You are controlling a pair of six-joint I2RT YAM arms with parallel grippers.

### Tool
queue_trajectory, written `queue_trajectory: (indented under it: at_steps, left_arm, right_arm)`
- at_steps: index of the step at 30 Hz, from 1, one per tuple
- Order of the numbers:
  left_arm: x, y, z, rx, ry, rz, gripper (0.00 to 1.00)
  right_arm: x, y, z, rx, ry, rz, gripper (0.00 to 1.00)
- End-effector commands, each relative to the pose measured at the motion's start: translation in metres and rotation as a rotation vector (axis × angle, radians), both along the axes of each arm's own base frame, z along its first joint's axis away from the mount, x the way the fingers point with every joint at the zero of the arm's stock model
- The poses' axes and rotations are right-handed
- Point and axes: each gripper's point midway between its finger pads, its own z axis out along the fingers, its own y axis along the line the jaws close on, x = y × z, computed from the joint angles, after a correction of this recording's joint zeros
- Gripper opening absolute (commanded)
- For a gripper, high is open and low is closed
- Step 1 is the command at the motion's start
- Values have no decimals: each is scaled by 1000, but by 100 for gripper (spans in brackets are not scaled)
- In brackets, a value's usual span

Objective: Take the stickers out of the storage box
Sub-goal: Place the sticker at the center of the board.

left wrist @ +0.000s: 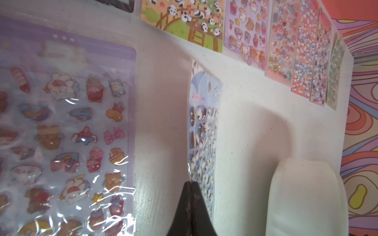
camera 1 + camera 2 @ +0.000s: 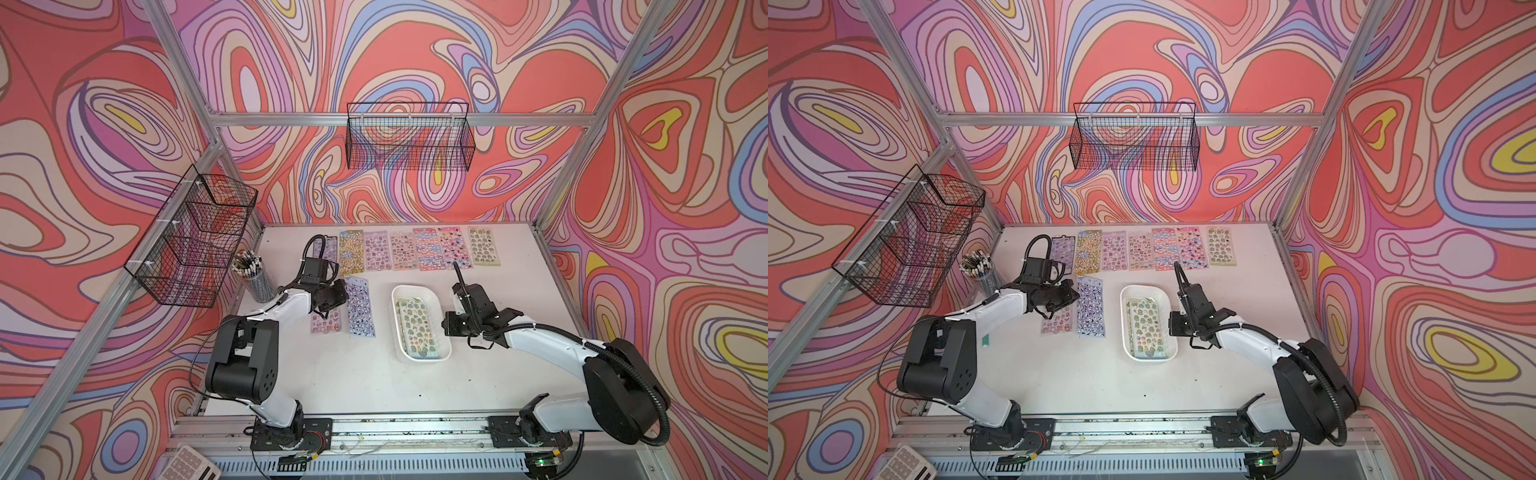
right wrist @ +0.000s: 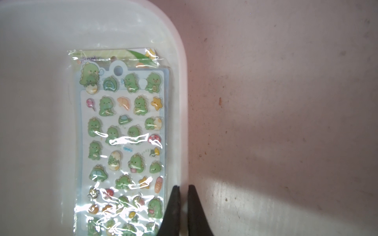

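The white storage box (image 2: 415, 286) (image 2: 1144, 286) stands mid-table and holds green dinosaur stickers (image 2: 415, 328) (image 3: 124, 132). My right gripper (image 2: 446, 327) (image 3: 183, 187) is shut on the box's right rim (image 3: 182, 102), one finger inside the wall and one outside. My left gripper (image 2: 343, 293) (image 1: 191, 183) is shut on the plastic edge of a blue penguin sheet (image 2: 360, 307) (image 1: 204, 132), which lies left of the box. Beside that sheet, a pink sheet (image 2: 326, 322) is partly hidden under the left arm. Several more sheets (image 2: 415, 249) lie in a row along the back edge.
A cup of pencils (image 2: 255, 274) stands at the table's left edge behind the left arm. Black wire baskets hang on the left wall (image 2: 195, 237) and the back wall (image 2: 409, 137). A calculator (image 2: 193, 463) lies at the front left, off the table.
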Motion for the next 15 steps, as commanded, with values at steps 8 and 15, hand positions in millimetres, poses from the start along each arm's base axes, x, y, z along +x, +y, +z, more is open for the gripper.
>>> queue_trajectory:
  at_steps: [8,15]
  left_arm:
    - [11,20,-6,116,15,21,2]
    - [9,25,-14,142,56,28,18]
  right_arm:
    - [-11,-6,-16,-46,59,12,0]
    - [-10,-5,-14,-42,57,9,0]
